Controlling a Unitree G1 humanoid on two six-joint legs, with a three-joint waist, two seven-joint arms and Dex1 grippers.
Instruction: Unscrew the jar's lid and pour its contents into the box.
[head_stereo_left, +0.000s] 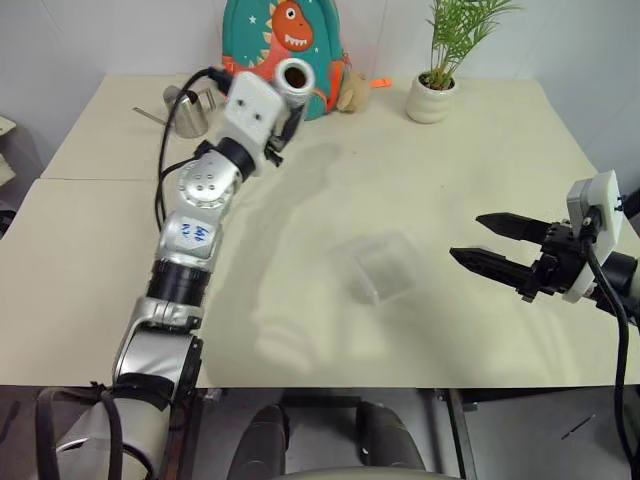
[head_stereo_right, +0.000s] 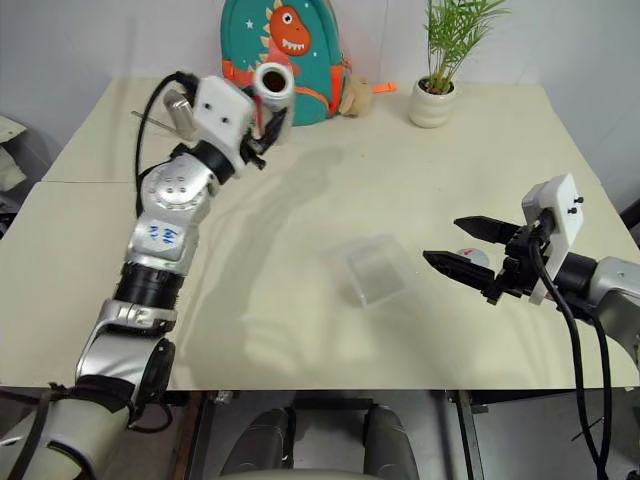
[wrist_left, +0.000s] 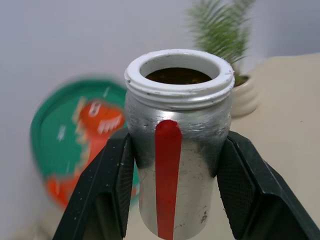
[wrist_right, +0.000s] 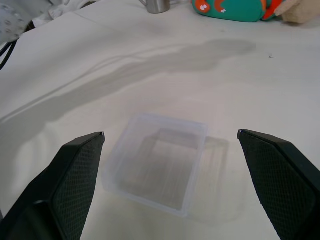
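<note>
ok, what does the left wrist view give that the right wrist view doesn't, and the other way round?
Left wrist view: the shiny silver jar with a red stripe, lid off, white threaded rim, dark brown contents inside, clamped in the left gripper; a blurred potted plant behind it.
Right wrist view: the shallow clear plastic box, looking empty, on the pale table ahead of the open right gripper; the base of a steel watering can.
Both: the green dinosaur backpack and the table.
</note>
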